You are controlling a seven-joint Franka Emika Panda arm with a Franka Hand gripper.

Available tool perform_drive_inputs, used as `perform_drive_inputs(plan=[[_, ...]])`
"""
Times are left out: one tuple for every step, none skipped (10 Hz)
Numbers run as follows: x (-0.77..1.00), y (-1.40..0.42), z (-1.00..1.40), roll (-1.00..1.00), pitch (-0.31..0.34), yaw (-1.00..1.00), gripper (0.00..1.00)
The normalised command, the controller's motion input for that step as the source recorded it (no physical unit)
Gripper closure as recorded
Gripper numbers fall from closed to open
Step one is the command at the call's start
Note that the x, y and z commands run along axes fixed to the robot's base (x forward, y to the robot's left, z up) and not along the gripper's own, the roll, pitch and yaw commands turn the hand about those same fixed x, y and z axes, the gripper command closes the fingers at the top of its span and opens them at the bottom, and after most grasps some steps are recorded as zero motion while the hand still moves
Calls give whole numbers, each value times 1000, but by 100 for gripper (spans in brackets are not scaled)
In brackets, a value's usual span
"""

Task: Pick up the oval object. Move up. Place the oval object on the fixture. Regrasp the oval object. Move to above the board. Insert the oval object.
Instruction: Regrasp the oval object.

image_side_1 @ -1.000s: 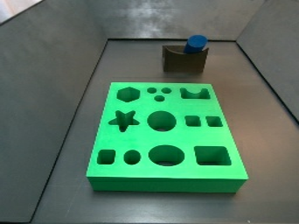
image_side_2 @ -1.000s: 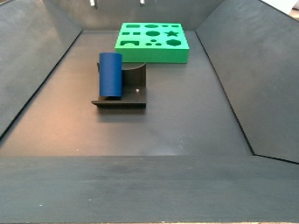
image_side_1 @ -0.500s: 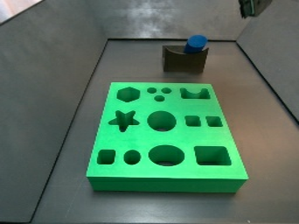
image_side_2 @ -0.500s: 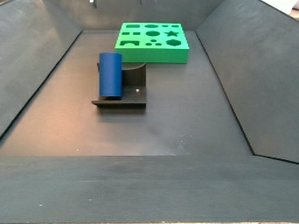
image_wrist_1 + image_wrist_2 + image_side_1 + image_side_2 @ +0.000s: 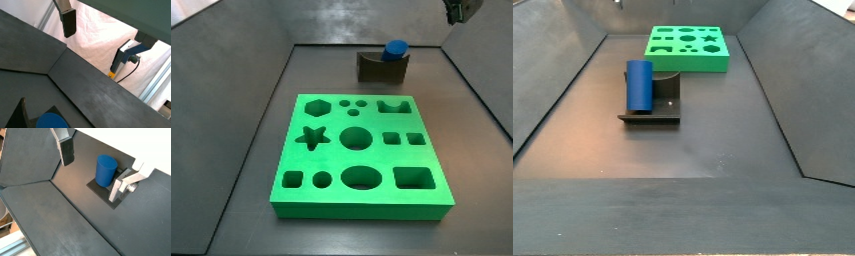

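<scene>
Dark grey matte surface [image 5: 714,140] forms floor of bin, seam lines visible where panels meet. Sloped dark grey wall panels [image 5: 225,60] rise on both sides in both side views; back wall sloped too, same grey. In a wrist view, beyond bin edge: white crumpled cloth backdrop [image 5: 100,35]; gripper finger in front of it; black cable [image 5: 130,70] looping down to small yellow plug [image 5: 111,75]; pale metal frame bar [image 5: 157,85] nearby.
</scene>
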Motion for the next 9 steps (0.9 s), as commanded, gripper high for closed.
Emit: perform_drive_inputs(plan=[[43, 70, -1000, 47, -68, 112, 0], [52, 67, -1000, 49, -99, 83, 0], [55, 62, -1000, 50, -112, 56, 0], [59, 59, -1000, 54, -116, 31, 0], [65, 56, -1000, 49, -113, 0, 0], [67, 52, -1000, 52, -103, -19, 0], [70, 48, -1000, 53, -89, -36, 0], [77, 43, -1000, 50, -69, -45, 0], [84, 41, -1000, 51, -49, -50, 0]])
